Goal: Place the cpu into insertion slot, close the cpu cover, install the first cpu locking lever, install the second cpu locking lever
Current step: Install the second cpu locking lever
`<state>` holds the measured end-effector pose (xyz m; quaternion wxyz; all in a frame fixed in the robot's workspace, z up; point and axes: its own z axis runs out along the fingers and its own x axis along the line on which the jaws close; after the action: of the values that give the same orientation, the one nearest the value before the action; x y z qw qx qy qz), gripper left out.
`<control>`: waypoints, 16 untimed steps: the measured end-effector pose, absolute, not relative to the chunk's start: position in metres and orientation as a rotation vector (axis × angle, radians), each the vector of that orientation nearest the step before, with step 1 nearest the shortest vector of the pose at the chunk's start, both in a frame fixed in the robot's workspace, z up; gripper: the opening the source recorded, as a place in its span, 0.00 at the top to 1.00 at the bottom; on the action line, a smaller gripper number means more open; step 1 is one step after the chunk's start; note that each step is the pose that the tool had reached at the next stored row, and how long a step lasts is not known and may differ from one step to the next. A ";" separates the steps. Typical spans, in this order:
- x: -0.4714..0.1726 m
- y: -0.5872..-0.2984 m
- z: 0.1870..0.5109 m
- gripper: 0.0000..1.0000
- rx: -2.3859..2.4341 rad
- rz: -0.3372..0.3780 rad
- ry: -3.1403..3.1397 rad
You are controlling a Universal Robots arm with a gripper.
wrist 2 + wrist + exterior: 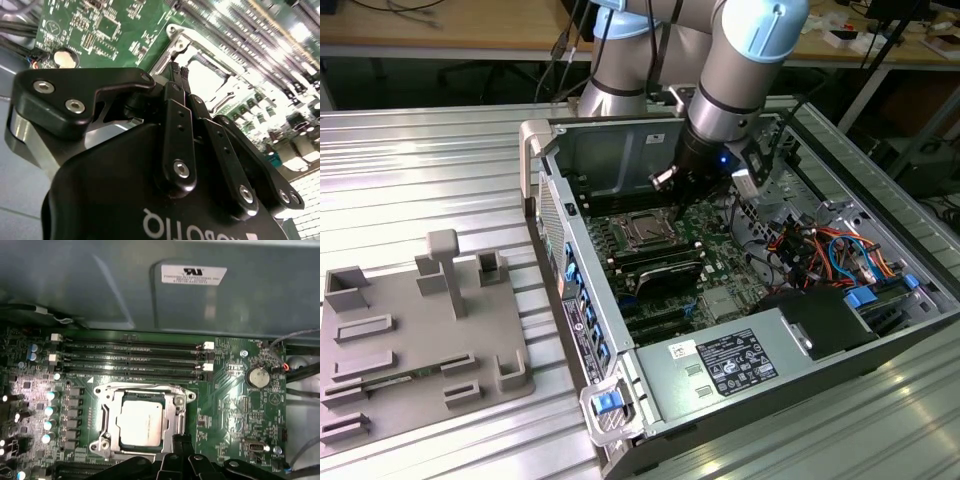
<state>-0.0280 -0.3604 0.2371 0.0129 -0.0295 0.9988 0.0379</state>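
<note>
Chip [141, 423] seated in socket [102, 416] on green board, framed by metal cover [178, 412] lying flat over it. Hand [179, 71] just above socket's edge, fingertips pinched together, gripping nothing visible. Locking levers' state unclear.

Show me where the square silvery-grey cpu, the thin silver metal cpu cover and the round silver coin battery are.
Square silvery-grey cpu [141, 423]: first wrist view, middle of its metal top.
Thin silver metal cpu cover [111, 420]: first wrist view, one side bar of the frame.
Round silver coin battery [259, 376]: first wrist view, centre of its face.

A grey moulded fixture [420, 340] lies beside the open computer case [620, 400] (touching).
</note>
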 end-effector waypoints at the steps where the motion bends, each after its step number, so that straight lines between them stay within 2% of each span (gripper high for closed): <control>1: -0.028 -0.363 0.238 0.89 -0.092 0.118 3.112; 11: -0.043 -0.389 0.240 0.89 -0.092 0.118 3.112; 16: -0.062 -0.392 0.240 0.89 -0.092 0.118 3.112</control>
<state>-0.0615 -0.3924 0.2395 0.0128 -0.0295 0.9988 0.0380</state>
